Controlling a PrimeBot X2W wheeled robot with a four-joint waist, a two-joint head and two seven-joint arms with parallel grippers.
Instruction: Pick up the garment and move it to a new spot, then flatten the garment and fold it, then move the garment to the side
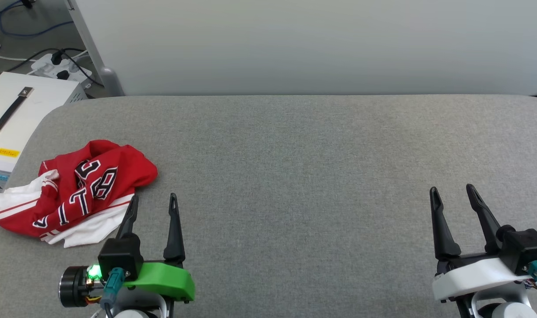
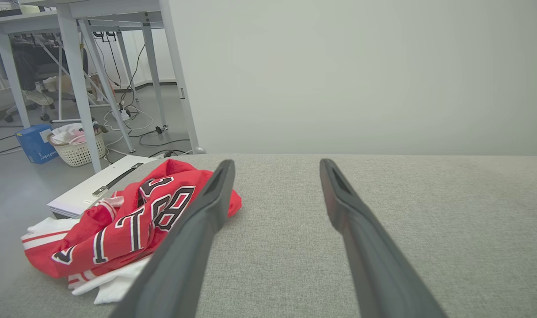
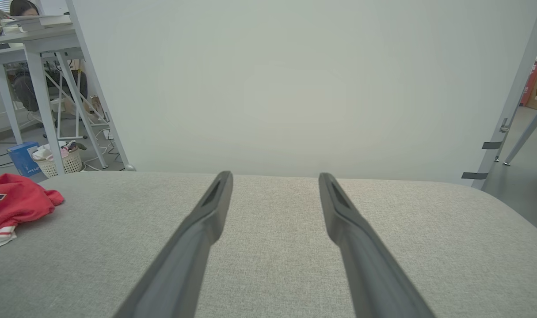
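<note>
The garment (image 1: pixel 76 192) lies crumpled near the table's left edge, red with white sleeves and black white-outlined lettering showing. In the left wrist view the garment (image 2: pixel 122 221) sits left of the fingers, partly behind one finger. My left gripper (image 1: pixel 154 198) is open just right of the heap, its left fingertip close to the cloth's edge, nothing between the fingers. My right gripper (image 1: pixel 453 191) is open at the lower right, far from the cloth. The right wrist view catches the garment (image 3: pixel 16 201) at its far left.
The grey fabric table (image 1: pixel 321 168) stretches wide between the grippers. A pale partition (image 1: pixel 312 44) stands behind it. A white case (image 1: pixel 16 110) with a strap handle sits off the left edge. Desks, cables and a white basket (image 2: pixel 76 148) stand on the floor beyond.
</note>
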